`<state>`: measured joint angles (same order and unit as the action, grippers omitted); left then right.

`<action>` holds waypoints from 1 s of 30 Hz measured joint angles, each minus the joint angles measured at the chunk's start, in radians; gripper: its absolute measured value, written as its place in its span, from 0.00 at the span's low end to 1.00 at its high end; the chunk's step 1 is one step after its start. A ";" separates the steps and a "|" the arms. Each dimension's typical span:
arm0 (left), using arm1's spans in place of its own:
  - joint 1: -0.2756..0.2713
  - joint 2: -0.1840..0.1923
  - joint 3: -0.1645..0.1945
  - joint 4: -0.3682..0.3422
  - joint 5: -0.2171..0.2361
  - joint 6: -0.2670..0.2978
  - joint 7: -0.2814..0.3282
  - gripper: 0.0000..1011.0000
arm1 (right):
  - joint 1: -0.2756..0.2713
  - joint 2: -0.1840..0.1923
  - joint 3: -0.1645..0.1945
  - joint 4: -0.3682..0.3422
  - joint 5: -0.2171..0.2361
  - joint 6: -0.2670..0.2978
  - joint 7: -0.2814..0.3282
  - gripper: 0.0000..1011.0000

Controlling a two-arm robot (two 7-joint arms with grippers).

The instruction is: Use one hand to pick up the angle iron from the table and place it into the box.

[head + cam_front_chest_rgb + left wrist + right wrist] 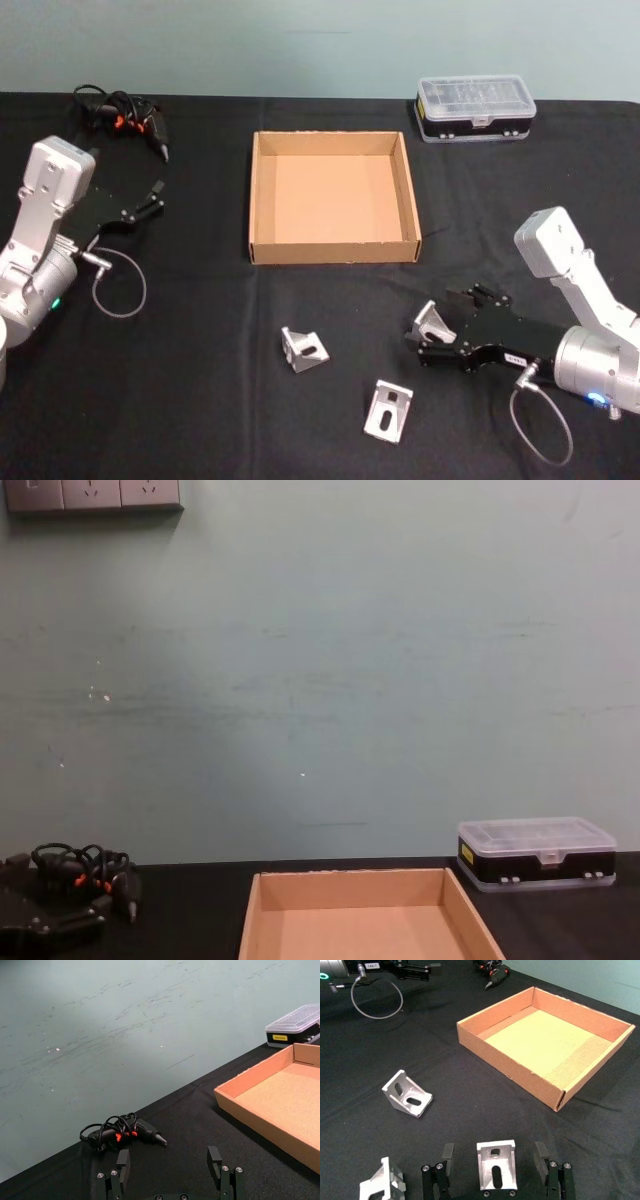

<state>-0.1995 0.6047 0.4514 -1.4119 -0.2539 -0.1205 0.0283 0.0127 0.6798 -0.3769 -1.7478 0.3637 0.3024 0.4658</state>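
Black table (200, 400) lies open btw. the tan box (262, 200) and the near edge. The box (low-walled, centre rear) is empty; a clear-lidded case (475, 108) stands far right, a corded tool (125, 112) far left. Right gripper (494, 1152), front right, has jaws spread either side of one angle iron (496, 1172), not pinching it. Left gripper (168, 1160), jaws apart, is at left. A second angle iron (303, 349) and a third angle iron (388, 410) lie loose nearby.
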 joint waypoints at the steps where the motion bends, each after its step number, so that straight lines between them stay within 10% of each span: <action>1: 0.000 0.000 0.000 0.000 0.000 0.000 0.000 1.00 | 0.003 -0.002 -0.002 0.003 0.000 0.001 0.001 0.99; 30: 0.000 0.000 0.000 0.000 0.000 0.000 0.000 1.00 | 0.072 -0.041 -0.059 0.071 -0.041 0.011 0.013 0.99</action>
<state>-0.1995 0.6047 0.4514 -1.4120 -0.2539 -0.1205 0.0283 0.0843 0.6392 -0.4354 -1.6765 0.3223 0.3132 0.4788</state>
